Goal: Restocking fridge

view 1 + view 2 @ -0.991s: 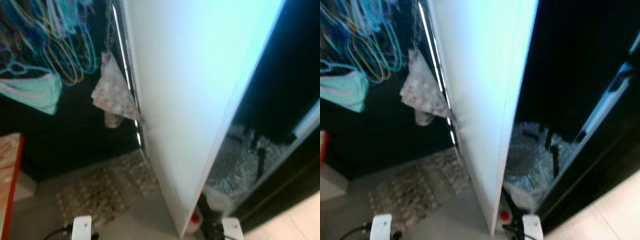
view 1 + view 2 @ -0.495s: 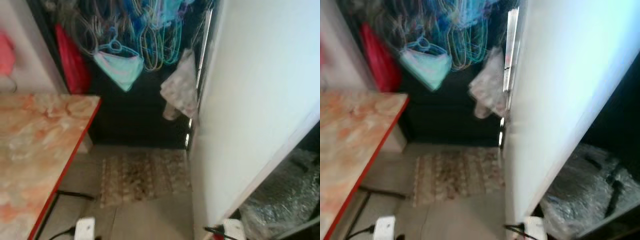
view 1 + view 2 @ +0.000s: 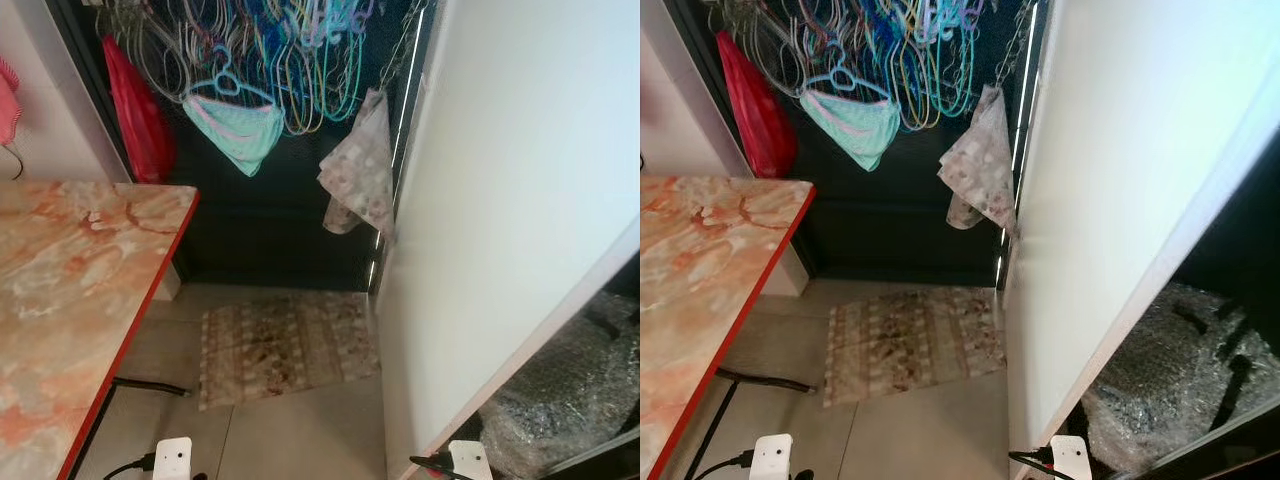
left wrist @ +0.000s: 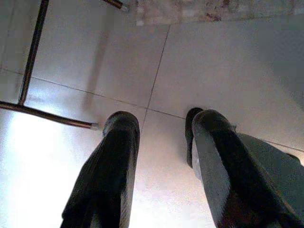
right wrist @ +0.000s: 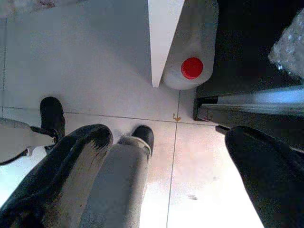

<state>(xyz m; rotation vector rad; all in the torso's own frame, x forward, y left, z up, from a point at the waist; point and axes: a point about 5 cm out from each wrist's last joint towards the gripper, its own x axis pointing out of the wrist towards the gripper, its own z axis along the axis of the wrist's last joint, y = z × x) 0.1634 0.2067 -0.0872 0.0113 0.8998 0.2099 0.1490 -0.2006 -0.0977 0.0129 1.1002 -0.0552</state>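
Note:
A tall white panel [image 3: 500, 200], which looks like the fridge's door or side, fills the right of the head views. Behind its edge is a dark space holding crumpled bubble wrap [image 3: 1160, 380]. Both arms hang low. In the left wrist view my left gripper [image 4: 162, 118] is open over the tiled floor [image 4: 213, 61], with nothing between its fingers [image 4: 107, 171]. In the right wrist view my right gripper [image 5: 168, 137] is open wide above the floor. Below it a translucent jug with a red cap [image 5: 192, 68] stands at the foot of the white panel [image 5: 164, 33].
A marble-patterned table with a red edge [image 3: 70, 300] stands to my left, its metal legs [image 4: 33, 47] on the tiles. A patterned rug [image 3: 285, 345] lies ahead. Coloured hangers [image 3: 290, 50], a turquoise garment [image 3: 240, 130], a cloth [image 3: 360, 175] and a red bag [image 3: 138, 115] hang at the back.
The camera has swung left and steadied: the table came into view, the white panel moved to the right and the picture is now sharp. Nothing in the scene itself has moved.

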